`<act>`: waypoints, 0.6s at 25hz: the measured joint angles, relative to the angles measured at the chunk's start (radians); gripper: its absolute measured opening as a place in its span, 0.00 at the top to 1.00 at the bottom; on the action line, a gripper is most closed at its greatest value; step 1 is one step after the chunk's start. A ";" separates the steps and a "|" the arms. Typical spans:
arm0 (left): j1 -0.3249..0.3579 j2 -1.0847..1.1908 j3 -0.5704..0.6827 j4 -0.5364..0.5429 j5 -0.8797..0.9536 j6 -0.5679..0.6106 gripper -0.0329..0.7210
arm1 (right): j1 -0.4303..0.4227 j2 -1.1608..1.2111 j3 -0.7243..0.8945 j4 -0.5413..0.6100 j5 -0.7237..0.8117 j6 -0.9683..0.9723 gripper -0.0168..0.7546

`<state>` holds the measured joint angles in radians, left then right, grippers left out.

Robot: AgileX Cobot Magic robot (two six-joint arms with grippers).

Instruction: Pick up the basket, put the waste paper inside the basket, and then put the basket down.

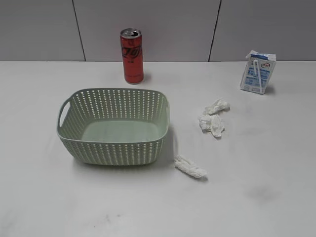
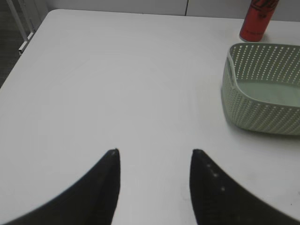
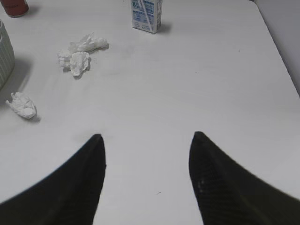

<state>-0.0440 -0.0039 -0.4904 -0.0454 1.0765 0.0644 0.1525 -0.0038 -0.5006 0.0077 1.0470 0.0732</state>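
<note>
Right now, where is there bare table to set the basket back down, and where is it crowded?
Bare table: left of the basket, and the near edge in front of it. Crowded: right of it, where the tissue wads and a lone wad lie; behind stands the red can.

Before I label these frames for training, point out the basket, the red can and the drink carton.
basket [image 1: 118, 157]: exterior view, on its slotted front wall.
red can [image 1: 132, 57]: exterior view, middle of its printed side.
drink carton [image 3: 146, 14]: right wrist view, on its blue-and-white front face.

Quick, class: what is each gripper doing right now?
Left gripper: open, holding nothing.
Right gripper: open, holding nothing.
</note>
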 joint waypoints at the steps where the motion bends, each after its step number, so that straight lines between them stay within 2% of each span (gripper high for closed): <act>1: 0.000 0.000 0.000 0.000 0.000 0.000 0.46 | 0.000 0.000 0.000 0.000 0.000 0.000 0.42; 12: 0.000 0.036 -0.030 -0.001 -0.031 0.000 0.46 | 0.000 0.000 0.000 0.000 0.000 0.000 0.42; 15: 0.000 0.154 -0.065 -0.007 -0.062 0.001 0.40 | 0.000 0.000 0.000 0.000 0.000 0.000 0.42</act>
<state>-0.0440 0.1504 -0.5556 -0.0527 1.0148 0.0652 0.1525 -0.0038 -0.5006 0.0077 1.0470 0.0732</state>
